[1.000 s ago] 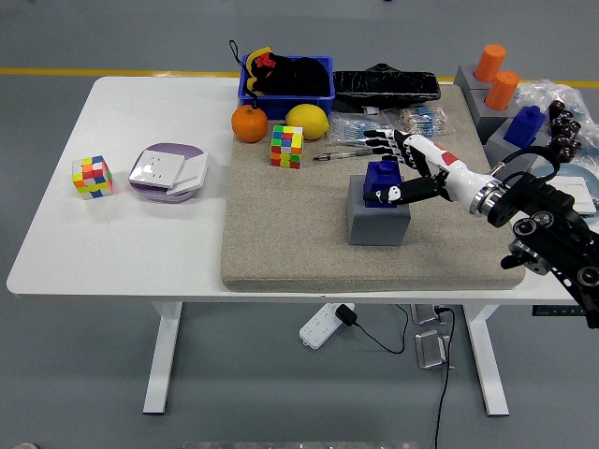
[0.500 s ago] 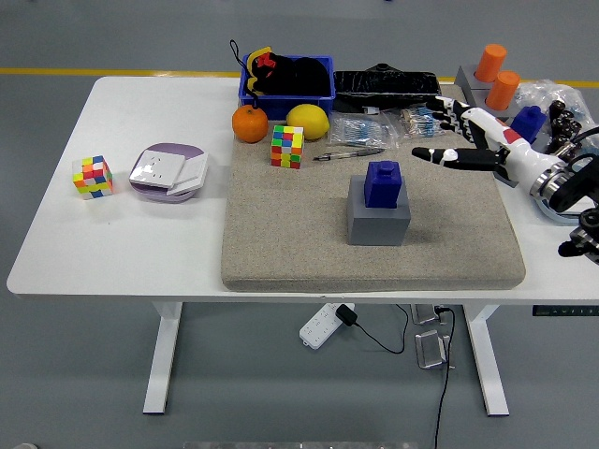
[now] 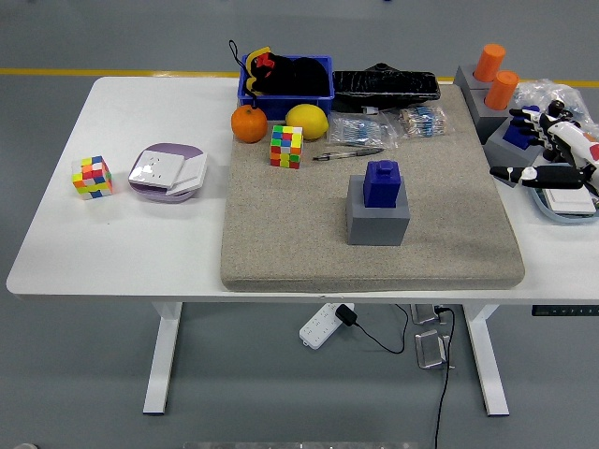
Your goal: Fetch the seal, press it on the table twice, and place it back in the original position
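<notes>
Since the earlier frame, the white-and-black right hand point(image 3: 550, 150) had drawn back to the table's right edge, fingers spread and holding nothing, leaving the blue block-shaped seal point(image 3: 381, 182) upright on its grey square base point(image 3: 377, 223). With the seal seemingly back in place, retreating clear looked best, minding the orange cylinders point(image 3: 497, 75) and blue block point(image 3: 518, 131) nearby.

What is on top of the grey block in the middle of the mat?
A blue seal stands upright on the grey block, with nothing holding it. The block's top surface under the seal is covered, so I cannot see it.
</notes>
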`<action>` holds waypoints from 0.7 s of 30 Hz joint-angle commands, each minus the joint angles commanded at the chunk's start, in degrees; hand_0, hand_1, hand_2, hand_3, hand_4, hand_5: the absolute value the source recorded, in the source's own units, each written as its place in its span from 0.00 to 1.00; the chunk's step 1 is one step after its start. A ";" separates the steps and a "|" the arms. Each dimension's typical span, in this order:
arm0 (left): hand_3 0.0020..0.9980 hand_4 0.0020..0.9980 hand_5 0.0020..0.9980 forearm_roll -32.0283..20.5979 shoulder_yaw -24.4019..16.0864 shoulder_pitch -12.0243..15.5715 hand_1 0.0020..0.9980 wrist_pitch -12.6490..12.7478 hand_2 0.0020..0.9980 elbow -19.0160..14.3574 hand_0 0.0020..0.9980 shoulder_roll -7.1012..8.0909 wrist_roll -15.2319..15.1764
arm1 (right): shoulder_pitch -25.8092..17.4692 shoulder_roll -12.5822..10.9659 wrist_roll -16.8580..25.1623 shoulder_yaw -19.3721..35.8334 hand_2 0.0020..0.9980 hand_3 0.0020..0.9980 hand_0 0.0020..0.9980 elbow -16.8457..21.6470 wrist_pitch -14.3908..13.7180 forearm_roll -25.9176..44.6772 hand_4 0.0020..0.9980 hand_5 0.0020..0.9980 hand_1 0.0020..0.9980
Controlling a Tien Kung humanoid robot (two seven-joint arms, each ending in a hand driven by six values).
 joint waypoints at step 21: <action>0.83 0.76 0.42 -2.63 4.40 -2.30 0.82 1.66 0.79 0.11 0.83 0.01 0.41 | -11.93 17.94 -3.67 15.78 0.68 0.74 0.80 8.92 -2.99 5.07 0.99 0.11 0.72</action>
